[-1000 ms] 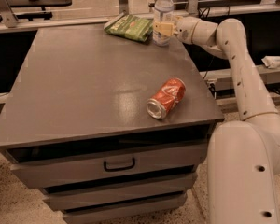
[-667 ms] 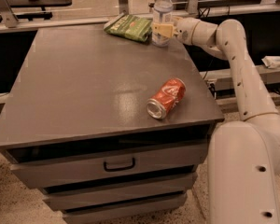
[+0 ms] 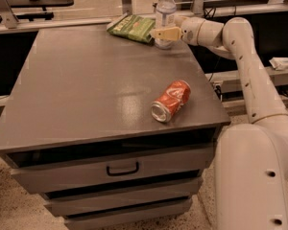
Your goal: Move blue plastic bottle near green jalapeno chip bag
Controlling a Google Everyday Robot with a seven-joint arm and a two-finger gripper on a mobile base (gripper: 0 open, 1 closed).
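The blue plastic bottle (image 3: 165,11), clear with a white cap, stands upright at the far right of the grey table (image 3: 86,95). The green jalapeno chip bag (image 3: 133,27) lies flat just left of it, almost touching. My gripper (image 3: 164,33) reaches in from the right and is open around the bottle's lower half. One pale finger (image 3: 159,33) crosses in front of the bottle and the other is hidden behind it. The bottle's base is at the table surface.
A crushed red soda can (image 3: 171,100) lies on its side near the table's front right edge. The table has drawers below. My arm (image 3: 245,66) runs along the table's right side. A rail and other furniture stand behind the table.
The gripper and bottle have shifted very slightly down and left, staying beside the chip bag. The can has not moved.
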